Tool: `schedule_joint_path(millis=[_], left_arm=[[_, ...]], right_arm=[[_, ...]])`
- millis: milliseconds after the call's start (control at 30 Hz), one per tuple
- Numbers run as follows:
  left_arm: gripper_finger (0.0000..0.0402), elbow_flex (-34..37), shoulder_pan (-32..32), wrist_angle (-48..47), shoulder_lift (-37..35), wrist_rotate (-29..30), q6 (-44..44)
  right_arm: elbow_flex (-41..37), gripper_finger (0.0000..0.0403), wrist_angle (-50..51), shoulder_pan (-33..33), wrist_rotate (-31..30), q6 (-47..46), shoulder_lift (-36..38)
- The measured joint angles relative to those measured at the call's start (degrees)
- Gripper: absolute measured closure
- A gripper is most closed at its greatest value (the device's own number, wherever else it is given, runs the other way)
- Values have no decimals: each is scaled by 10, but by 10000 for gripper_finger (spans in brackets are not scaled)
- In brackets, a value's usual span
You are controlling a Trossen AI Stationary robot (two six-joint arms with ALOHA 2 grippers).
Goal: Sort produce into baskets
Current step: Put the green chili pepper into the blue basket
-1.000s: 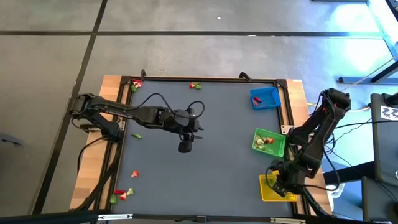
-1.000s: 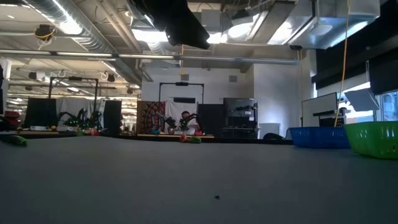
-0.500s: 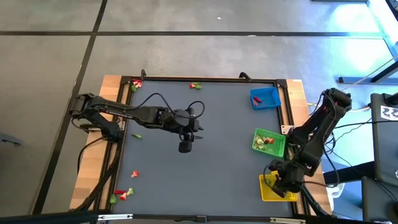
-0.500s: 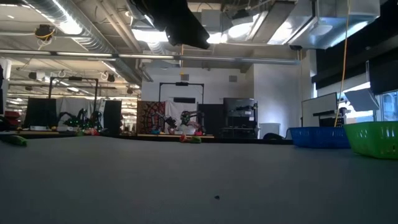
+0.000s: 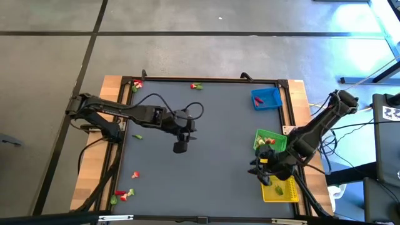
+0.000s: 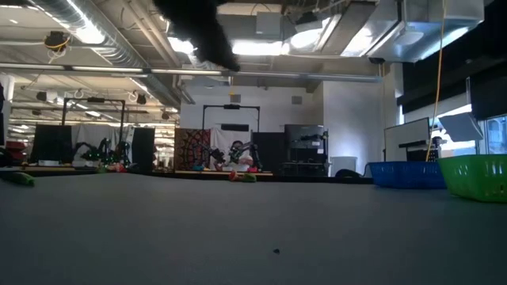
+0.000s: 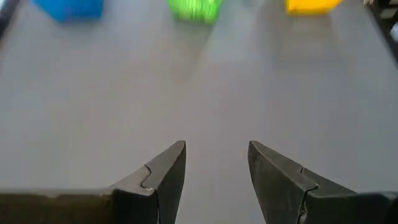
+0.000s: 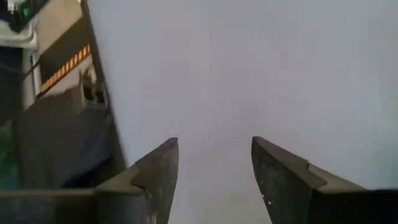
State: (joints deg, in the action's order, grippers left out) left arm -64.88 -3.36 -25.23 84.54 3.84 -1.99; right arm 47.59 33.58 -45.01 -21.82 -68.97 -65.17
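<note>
Three baskets stand along the table's right side: blue (image 5: 267,98) at the far end, green (image 5: 270,140) in the middle, yellow (image 5: 279,189) nearest. Small red and green produce pieces lie on the grey mat at the far left corner (image 5: 136,84), the far edge (image 5: 197,86), the left side (image 5: 137,136), and the near left (image 5: 122,195). My left gripper (image 5: 180,148) hovers over the mat's middle, open and with nothing between its fingers (image 7: 216,168). My right gripper (image 5: 255,170) hangs just left of the yellow basket, open with nothing in it (image 8: 214,168).
A raised dark frame (image 5: 206,80) borders the mat. The blue basket holds a red piece (image 5: 259,100), and the green basket holds red and whitish pieces (image 5: 269,141). A lone red piece (image 5: 135,175) lies near the left edge. Bare mat stretches between the two grippers.
My right gripper has come off the yellow basket, moving toward the table's left edge and slightly toward the far edge, and now hangs over bare mat. My left gripper has shifted a little toward the left edge.
</note>
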Motion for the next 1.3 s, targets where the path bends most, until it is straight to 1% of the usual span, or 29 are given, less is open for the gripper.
schedule_joint_path(millis=[200, 300, 533, 733, 900, 1000, 1100, 1200, 1300], left_arm=[[231, 0, 0, -149, -12, 0, -55], [231, 0, 0, -238, -11, 0, -81], [231, 0, 0, -383, -11, 10, -159], [231, 35, 0, -454, -11, 15, -208], [231, 86, 1, -489, -11, 11, -235], [231, 122, 10, -491, -10, 5, -243], [231, 152, 26, -494, -10, -18, -250], [231, 173, 41, -492, -10, -35, -251], [231, 189, 54, -489, -10, -36, -251]], right_arm=[[0, 200, -6, 48, -57, 96, -9], [0, 200, -6, 67, -72, 130, -19], [0, 200, -7, 103, -91, 181, -62], [0, 200, -11, 107, -92, 197, -105], [0, 200, -17, 107, -92, 199, -130], [0, 200, -29, 107, -93, 208, -142], [0, 200, -38, 107, -95, 216, -147], [0, 200, -39, 107, -98, 217, -147], [0, 200, -40, 107, -108, 217, -147]])
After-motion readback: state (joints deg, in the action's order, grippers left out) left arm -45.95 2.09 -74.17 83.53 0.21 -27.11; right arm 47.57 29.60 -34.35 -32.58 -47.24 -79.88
